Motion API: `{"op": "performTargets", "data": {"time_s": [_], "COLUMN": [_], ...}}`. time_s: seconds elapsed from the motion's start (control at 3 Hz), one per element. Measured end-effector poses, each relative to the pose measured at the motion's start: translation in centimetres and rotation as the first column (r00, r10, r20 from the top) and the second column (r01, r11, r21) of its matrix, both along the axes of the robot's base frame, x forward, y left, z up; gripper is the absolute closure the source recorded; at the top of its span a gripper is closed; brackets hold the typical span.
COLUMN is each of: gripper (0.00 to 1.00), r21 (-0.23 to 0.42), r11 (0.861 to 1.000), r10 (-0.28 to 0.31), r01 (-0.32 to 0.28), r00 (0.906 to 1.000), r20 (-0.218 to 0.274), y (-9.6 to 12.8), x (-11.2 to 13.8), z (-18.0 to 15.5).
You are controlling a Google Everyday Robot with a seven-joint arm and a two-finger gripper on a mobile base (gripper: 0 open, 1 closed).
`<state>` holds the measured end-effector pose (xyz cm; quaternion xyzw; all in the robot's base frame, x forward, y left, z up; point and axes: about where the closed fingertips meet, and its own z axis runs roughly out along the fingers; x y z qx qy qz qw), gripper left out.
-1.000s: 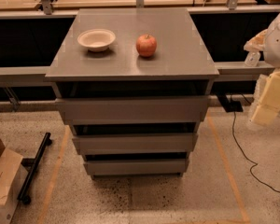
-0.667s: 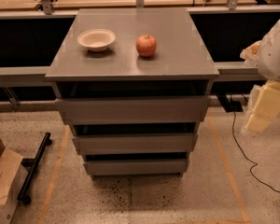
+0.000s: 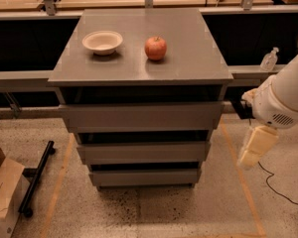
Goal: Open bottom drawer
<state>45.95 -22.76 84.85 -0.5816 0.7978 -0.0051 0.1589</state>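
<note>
Target is the bottom drawer [image 3: 145, 176], lowest in the cabinet [image 3: 188, 48], shut; rigid flat handleless front, probably slides easily, so I'd hook its top lip. My gripper [image 3: 257, 147] hangs right of it, well apart; its jaws are open.

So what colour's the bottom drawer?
Grey bottom drawer, camera view; gripper hangs right of it.

grey bottom drawer [image 3: 145, 177] sits closed, gripper [image 3: 249, 156] hanging to its right.

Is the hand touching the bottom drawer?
No, the hand hangs off to the right of the bottom drawer, apart from its front panel.
</note>
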Motion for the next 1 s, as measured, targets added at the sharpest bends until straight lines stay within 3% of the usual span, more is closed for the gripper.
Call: {"op": "performTargets", "data": {"time_s": [0.33,0.67,1.0], "gripper": [0.00,0.00,0.00], "r21": [0.009,0.014,0.038], "r11": [1.000,1.000,0.996], "r10": [-0.001,-0.020,-0.068], "r01": [0.001,0.021,0.076], "r00": [0.9998,0.9955,0.9824], "r20": [-0.021,-0.093,-0.174], "y": [0.0,0.5,0.6], "x": [0.2,0.2,0.5], "z": [-1.1,-3.6,-8.0]}}
